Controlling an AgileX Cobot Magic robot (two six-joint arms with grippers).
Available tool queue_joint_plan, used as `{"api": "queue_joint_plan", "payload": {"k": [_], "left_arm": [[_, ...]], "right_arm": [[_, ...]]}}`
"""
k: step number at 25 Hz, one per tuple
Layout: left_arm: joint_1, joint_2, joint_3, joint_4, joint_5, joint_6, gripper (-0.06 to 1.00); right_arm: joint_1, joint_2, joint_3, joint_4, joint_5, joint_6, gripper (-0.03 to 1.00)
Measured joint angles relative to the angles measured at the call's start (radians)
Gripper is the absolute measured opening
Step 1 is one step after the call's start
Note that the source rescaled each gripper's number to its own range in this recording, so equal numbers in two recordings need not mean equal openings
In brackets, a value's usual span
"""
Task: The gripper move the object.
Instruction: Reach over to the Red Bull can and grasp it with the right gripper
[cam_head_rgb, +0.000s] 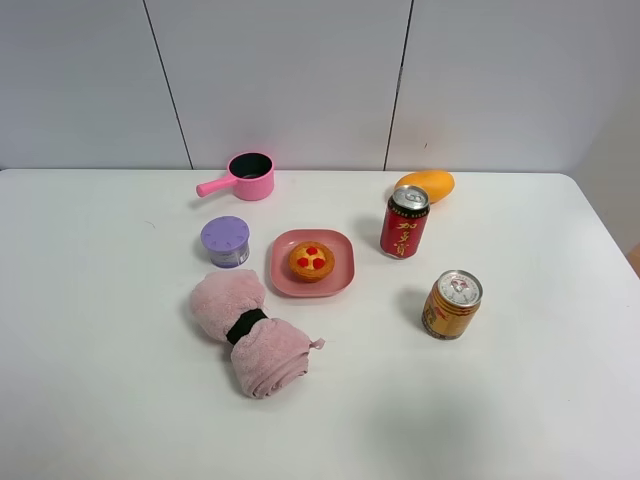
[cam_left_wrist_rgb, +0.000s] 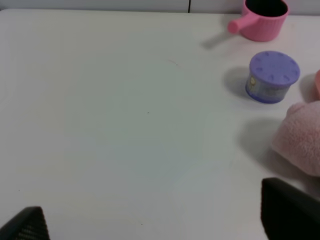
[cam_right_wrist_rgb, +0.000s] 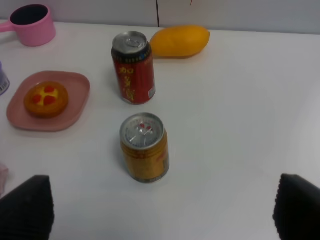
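Note:
The short golden-orange can with a silver top stands upright on the white table, right of centre. It also shows in the right wrist view. My right gripper is open and empty, with its dark fingertips wide apart, and the can stands a little ahead of it between them. My left gripper is open and empty over bare table, with its fingertips wide apart. Neither arm shows in the exterior high view.
A taller red can and a mango stand behind the golden can. A pink plate holds a tart. A purple-lidded tub, a pink saucepan and a rolled pink towel lie to the left.

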Motion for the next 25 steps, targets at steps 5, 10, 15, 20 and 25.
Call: {"api": "queue_joint_plan", "payload": {"k": [5,10,15,20,25], "left_arm": [[0.000,0.000,0.000,0.000,0.000,0.000,1.00],[0.000,0.000,0.000,0.000,0.000,0.000,1.00],[0.000,0.000,0.000,0.000,0.000,0.000,1.00],[0.000,0.000,0.000,0.000,0.000,0.000,1.00],[0.000,0.000,0.000,0.000,0.000,0.000,1.00]], "right_arm": [[0.000,0.243,-0.116,0.002,-0.008,0.000,1.00],[0.000,0.508,-0.183,0.002,-0.079,-0.004,1.00],[0.000,0.808,-0.212,0.034,-0.108,-0.010,1.00],[0.000,1.035,-0.212,0.135,-0.152,-0.102,1.00],[0.009,1.164,-0.212,0.150,-0.235,-0.136,1.00]]}}
